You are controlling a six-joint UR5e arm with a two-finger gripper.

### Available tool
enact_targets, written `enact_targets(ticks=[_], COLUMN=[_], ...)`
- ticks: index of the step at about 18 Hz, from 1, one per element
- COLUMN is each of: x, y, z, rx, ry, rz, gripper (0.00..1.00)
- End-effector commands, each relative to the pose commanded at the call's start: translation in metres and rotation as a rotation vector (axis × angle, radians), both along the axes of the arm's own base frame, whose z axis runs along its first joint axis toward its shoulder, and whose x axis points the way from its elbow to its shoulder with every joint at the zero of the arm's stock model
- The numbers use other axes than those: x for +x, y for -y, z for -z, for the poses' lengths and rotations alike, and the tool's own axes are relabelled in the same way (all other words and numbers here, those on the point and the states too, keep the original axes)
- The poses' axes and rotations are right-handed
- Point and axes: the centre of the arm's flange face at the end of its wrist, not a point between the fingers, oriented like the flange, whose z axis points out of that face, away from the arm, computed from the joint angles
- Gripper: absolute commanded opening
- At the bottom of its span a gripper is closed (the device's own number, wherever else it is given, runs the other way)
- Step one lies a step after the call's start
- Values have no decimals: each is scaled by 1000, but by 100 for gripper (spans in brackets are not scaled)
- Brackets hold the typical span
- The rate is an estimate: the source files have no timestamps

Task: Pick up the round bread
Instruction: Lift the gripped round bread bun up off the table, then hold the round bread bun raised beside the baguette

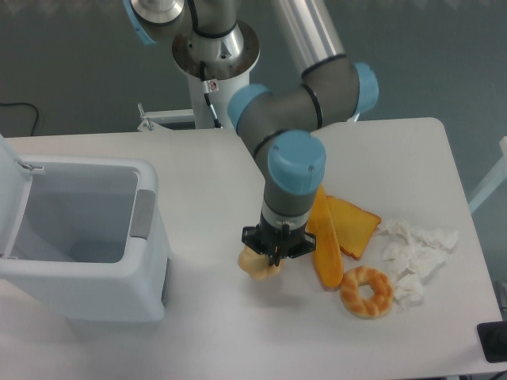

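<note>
Fingers (269,257) of the grey-and-blue arm's black two-finger gripper point straight down and are clamped on the small pale-beige round bread (257,265), whose lower left part shows just beneath and to the left of them; the rest of the bun is hidden behind the gripper body. A soft shadow lies on the white worktop (198,332) below and to the right of the bun, apart from it, so the bread appears to hang clear of the surface, though whether it has fully left the surface cannot be told for sure. Just to the right of the fingers lies the long orange baguette-like loaf (326,245), running up and down, with the flat orange slice of toast (355,226) touching its far side. Further right and lower than the fingers sits the golden-brown ring-shaped bread with a hole (367,291), and beyond it the crumpled white tissue paper (416,253). Well apart to the left of the fingers stands the open white plastic bin (87,237) with its grey handle panel facing them.
</note>
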Motion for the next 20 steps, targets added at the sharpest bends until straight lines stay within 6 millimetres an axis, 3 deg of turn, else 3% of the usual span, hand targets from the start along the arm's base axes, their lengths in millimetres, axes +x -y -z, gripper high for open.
enact_targets(ticks=[7, 10, 12, 15, 20], x=[-2, 8, 16, 30, 40], y=[14, 17, 13, 16, 19], z=[-61, -82, -80, -96, -102], rx=[31, 35, 30, 35, 23], ry=[-146, -200, -198, -213, -193], rz=[297, 419, 448, 488, 519], gripper=[0, 0, 0, 0, 0])
